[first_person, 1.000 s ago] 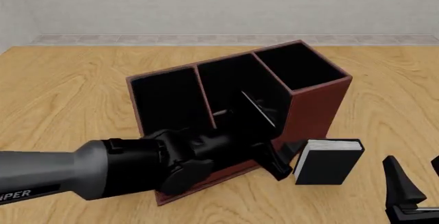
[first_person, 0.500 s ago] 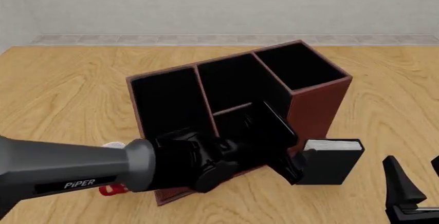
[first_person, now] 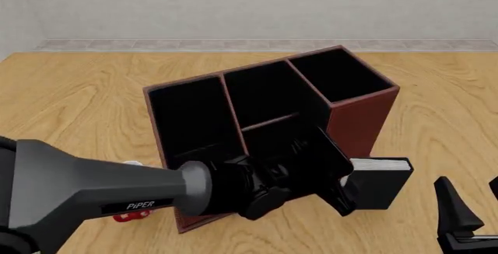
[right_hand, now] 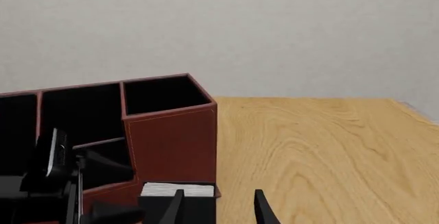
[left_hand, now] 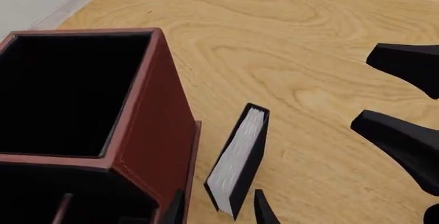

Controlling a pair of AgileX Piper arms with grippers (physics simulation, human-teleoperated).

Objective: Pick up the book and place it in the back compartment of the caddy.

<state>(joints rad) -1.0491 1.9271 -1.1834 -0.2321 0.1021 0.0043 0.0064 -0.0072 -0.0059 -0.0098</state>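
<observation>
Wood table [first_person: 78, 91]; caddy [first_person: 354, 123] centre, book [left_hand: 240, 160] upright just beside its tall end. Left gripper [left_hand: 218, 208] fingers spread, straddling book, no grip. Right gripper [right_hand: 216, 206] parted, empty, near book.

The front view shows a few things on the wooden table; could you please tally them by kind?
Reddish-brown leather-look rectangular caddy: 1
Small black hardcover book: 1
Red-and-white object, mostly hidden: 1
Total: 3

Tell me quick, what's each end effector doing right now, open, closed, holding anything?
Left end effector: open, fingers either side of the book, not clamped yet.
Right end effector: open, holding nothing.
</observation>
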